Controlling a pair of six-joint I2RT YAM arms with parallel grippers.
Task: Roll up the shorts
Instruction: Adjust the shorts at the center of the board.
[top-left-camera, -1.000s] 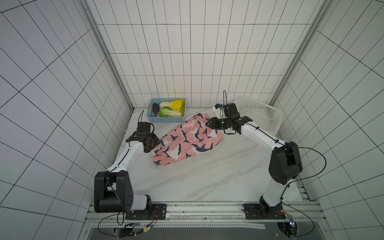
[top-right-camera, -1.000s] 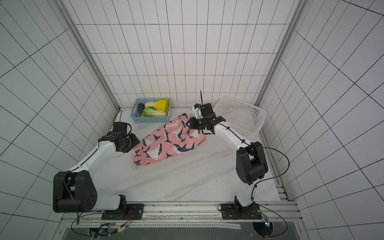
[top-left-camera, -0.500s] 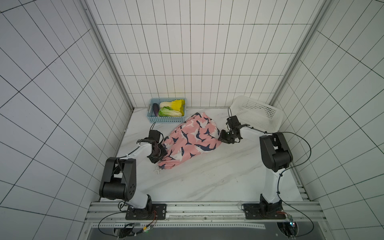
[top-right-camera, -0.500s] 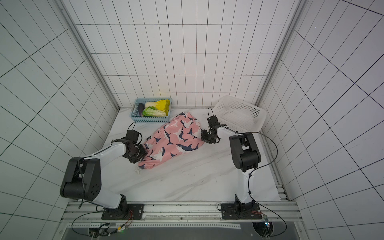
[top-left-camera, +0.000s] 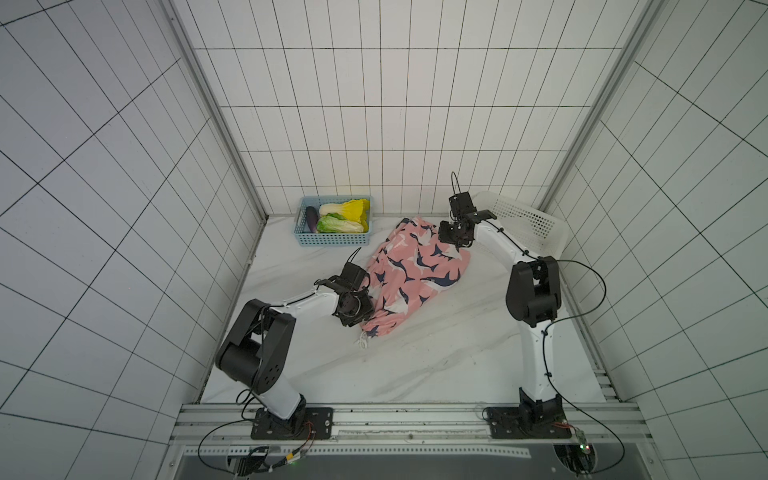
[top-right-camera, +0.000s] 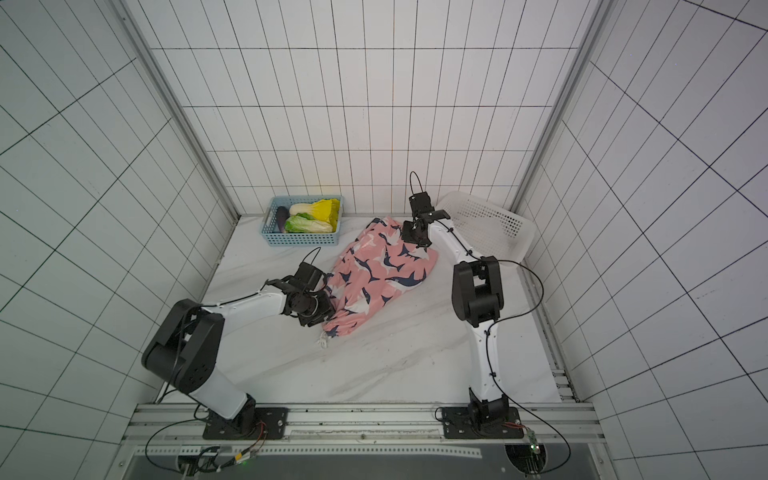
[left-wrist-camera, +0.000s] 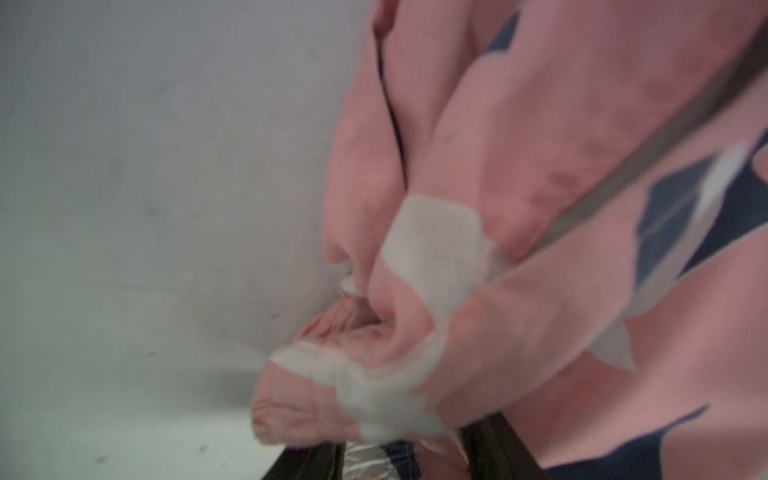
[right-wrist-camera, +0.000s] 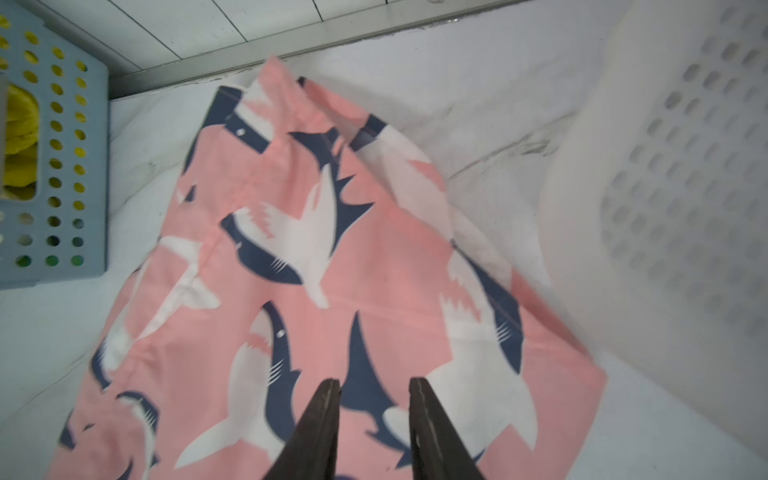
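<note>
The pink shark-print shorts (top-left-camera: 415, 274) (top-right-camera: 382, 270) lie crumpled and slantwise on the marble table. Their white drawstring (top-left-camera: 362, 341) trails from the near end. My left gripper (top-left-camera: 368, 318) (top-right-camera: 330, 313) is at that waistband end. In the left wrist view a wad of waistband sits between its dark fingers (left-wrist-camera: 307, 461), but the left gripper (left-wrist-camera: 403, 440) is still part open. My right gripper (top-left-camera: 458, 248) (top-right-camera: 423, 248) is at the far leg end. In its wrist view the right gripper (right-wrist-camera: 374, 384) is open, with flat shorts fabric (right-wrist-camera: 316, 232) showing in the gap.
A blue basket (top-left-camera: 332, 240) (top-right-camera: 299, 239) (right-wrist-camera: 54, 166) with cabbages and an eggplant stands at the back left, close to the shorts. A white perforated basket (top-left-camera: 536, 226) (top-right-camera: 490, 220) (right-wrist-camera: 665, 187) sits at the back right, just behind my right arm.
My left gripper came in from the left to the waistband end and moved it rightward, so the shorts now lie shorter and more bunched. My right gripper shifted about near the far leg end.
</note>
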